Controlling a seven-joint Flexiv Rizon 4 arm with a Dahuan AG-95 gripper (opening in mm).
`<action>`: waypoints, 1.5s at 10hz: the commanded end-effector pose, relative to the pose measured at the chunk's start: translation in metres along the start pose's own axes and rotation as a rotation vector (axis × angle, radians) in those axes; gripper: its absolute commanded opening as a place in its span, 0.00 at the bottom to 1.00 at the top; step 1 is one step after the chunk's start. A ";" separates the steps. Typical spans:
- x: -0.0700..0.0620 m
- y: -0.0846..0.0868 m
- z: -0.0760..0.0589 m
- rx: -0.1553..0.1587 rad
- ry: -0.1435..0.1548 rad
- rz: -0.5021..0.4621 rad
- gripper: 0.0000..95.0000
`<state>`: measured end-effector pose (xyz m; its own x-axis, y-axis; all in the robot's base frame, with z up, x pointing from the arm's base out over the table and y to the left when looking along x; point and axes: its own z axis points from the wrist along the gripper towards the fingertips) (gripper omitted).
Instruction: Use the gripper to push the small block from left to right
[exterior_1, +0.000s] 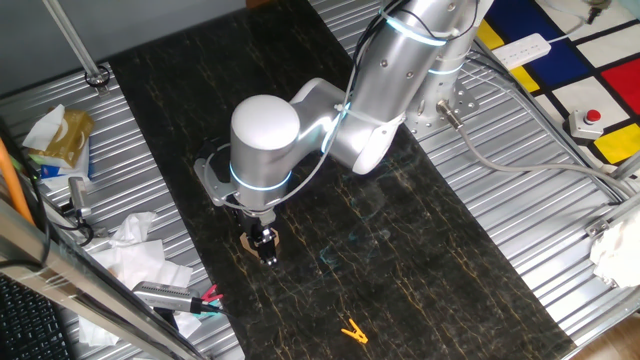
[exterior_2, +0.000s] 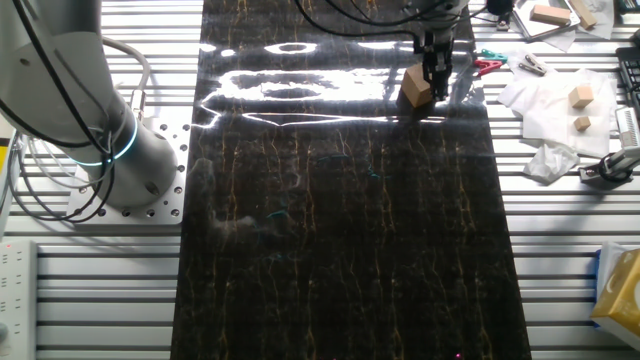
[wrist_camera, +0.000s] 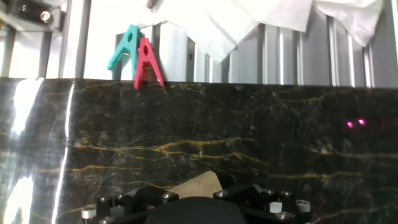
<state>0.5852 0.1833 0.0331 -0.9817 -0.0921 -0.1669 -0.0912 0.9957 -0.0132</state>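
Hand view: red clothespin.

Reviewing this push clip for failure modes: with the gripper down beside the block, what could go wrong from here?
1. The gripper meets the small block near one side, so the block may rotate and slip off the fingers rather than slide straight.
2. The block sits close to the dark mat's edge; a skewed push could send it onto the ribbed table toward the red and teal clips.
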 end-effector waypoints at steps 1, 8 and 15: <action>0.000 0.000 0.001 -0.007 -0.003 -0.012 1.00; 0.000 0.000 0.001 -0.021 -0.006 -0.052 1.00; 0.000 0.000 0.001 -0.034 -0.008 -0.071 1.00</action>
<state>0.5850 0.1836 0.0327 -0.9714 -0.1624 -0.1730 -0.1665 0.9860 0.0095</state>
